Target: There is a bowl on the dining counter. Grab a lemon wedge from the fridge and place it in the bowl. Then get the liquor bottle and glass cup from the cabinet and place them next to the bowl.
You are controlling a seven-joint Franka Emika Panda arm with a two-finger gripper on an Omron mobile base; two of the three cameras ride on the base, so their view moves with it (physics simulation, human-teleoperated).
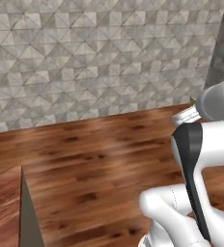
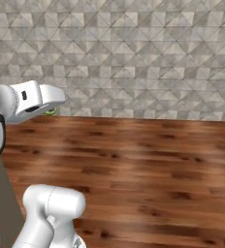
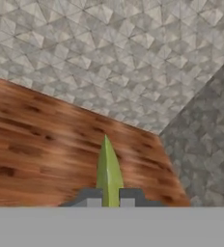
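Observation:
A yellow-green lemon wedge (image 3: 108, 166) stands upright between my two dark fingertips, and my gripper (image 3: 110, 200) is shut on it. From the left base, a sliver of the lemon wedge (image 1: 192, 100) peeks out above the white hand, where my gripper (image 1: 189, 112) is held high. From the right base, a bit of the lemon wedge (image 2: 50, 112) shows under the hand at my gripper (image 2: 51, 107). Below it lies reddish-brown wood grain. The bowl, fridge, cabinet, liquor bottle and glass cup are out of view.
A grey triangle-patterned tile wall (image 1: 99, 58) stands straight ahead. A darker grey stone wall (image 3: 205, 144) meets it on the right. A wood-grain slab corner (image 1: 3, 207) with a grey side sits at lower left; I cannot tell if it is the dining counter.

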